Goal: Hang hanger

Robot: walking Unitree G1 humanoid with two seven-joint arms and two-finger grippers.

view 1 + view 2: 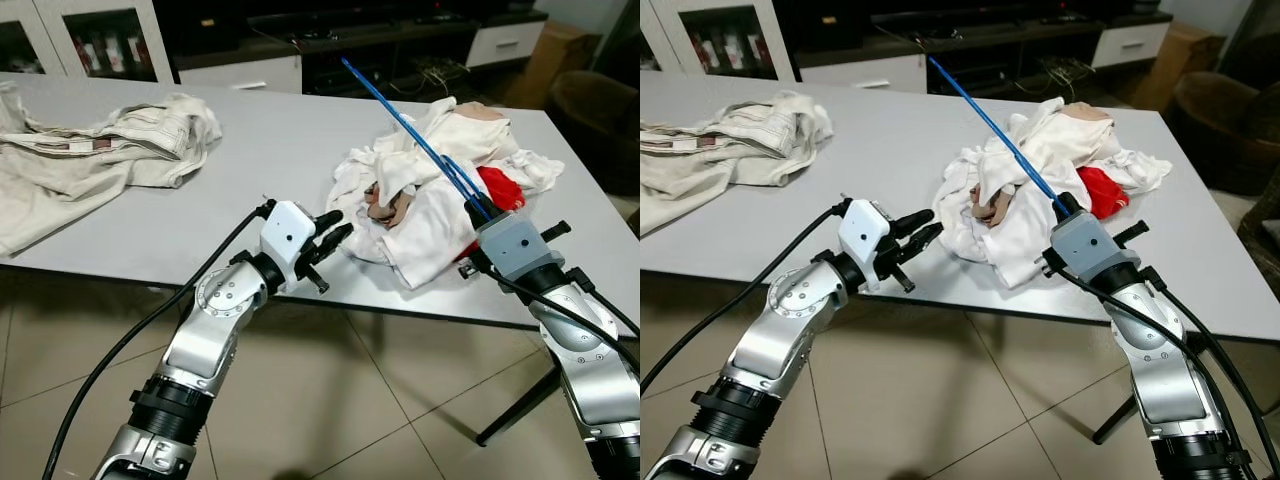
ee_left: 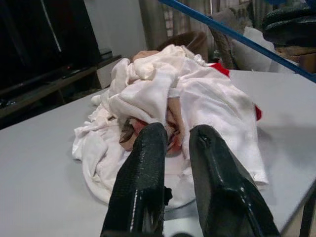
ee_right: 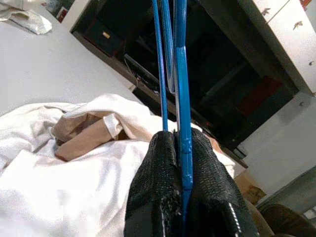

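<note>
Right gripper: clenched on the blue hanger, both black fingers pinched against its thin bars. The hanger rises away from the fingertips, slanting up and over the heap of white clothes just ahead of the gripper; a red garment lies close beside the wrist.

Left gripper: fingers slightly parted, empty, poised at the table edge, tips aimed at the near side of the same heap, not touching it as far as can be seen.

Beige garment: crumpled well off to the left gripper's outer side, apart from the heap.

Step in hand, by judgement: hanger secured, garment not yet threaded on it; no rail or hook is visible to hang it from.

Next move, by judgement: the left gripper needs to close on a collar or edge of a white garment and draw it free, while the right gripper steadies the hanger for insertion.
</note>
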